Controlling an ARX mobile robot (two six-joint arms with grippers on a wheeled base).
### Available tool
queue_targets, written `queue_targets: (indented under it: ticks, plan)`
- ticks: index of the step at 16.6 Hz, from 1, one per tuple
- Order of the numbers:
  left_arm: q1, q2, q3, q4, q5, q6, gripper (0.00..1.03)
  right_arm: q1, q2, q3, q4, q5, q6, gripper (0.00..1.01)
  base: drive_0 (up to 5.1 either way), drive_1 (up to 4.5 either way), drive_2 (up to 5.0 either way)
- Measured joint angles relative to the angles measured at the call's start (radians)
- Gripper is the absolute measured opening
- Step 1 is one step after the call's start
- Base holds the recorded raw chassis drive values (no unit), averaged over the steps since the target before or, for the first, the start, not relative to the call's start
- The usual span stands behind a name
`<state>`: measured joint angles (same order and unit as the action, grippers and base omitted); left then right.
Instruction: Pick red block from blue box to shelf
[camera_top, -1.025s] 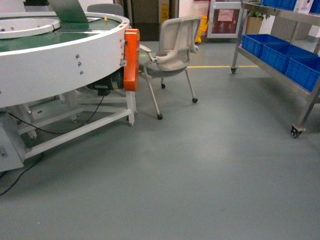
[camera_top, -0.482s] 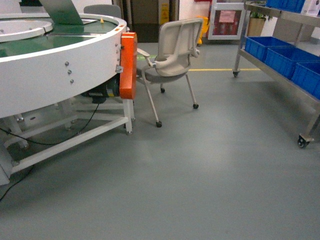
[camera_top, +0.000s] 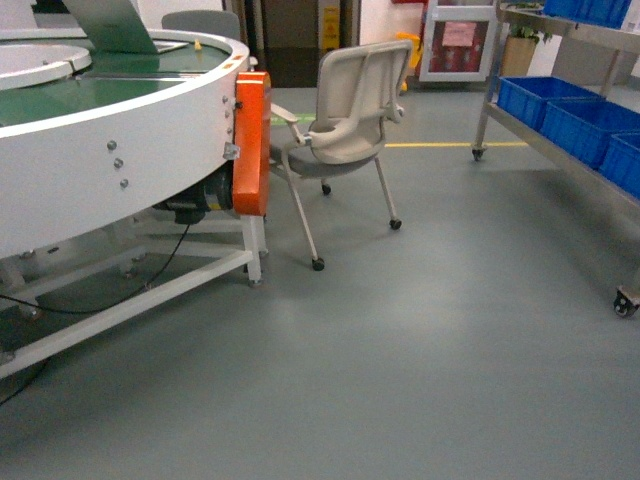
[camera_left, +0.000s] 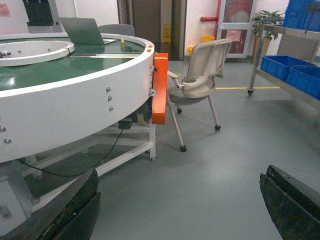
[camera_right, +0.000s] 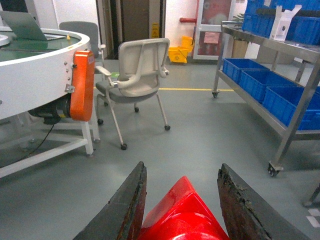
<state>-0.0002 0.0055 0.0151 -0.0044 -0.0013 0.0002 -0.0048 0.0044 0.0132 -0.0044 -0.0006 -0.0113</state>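
Note:
In the right wrist view, the glossy red block (camera_right: 182, 215) sits wedged between the two dark fingers of my right gripper (camera_right: 182, 167), which is shut on it above the grey floor. My left gripper (camera_left: 181, 170) is open, its fingers far apart with only bare floor between them. The stainless-steel shelf (camera_top: 488, 90) stands at the right, also seen as the shelf (camera_right: 301, 105) in the right wrist view. It lies several steps ahead of both grippers. Blue boxes are in view on the shelf. Neither gripper shows in the head view.
A big round white conveyor table (camera_top: 100, 150) with an orange guard (camera_top: 250, 145) fills the left. A beige wheeled chair (camera_top: 345, 120) stands beside it. Dark blue crates (camera_top: 560, 100) fill the shelf's lower tier, and a shelf caster (camera_top: 625, 305) is at the right edge.
The head view has advanced: the chair and table look larger and lower, and the shelf has slid toward the right edge. No gripper shows in the earlier frames.

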Motion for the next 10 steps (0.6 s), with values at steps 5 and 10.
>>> queue_targets:
  ticks: [5,10]
  plan:
    - [0.0,0.0,0.0,-0.002,0.001,0.0,0.98,0.0,0.0,0.0,-0.001,0.0,0.0,0.38,-0.1,4.13,-4.2]
    - [0.0,0.0,0.0,-0.001,0.001,0.0,0.98,0.0,0.0,0.0,-0.002,0.0,0.0,0.38,0.0,4.21,-4.2]
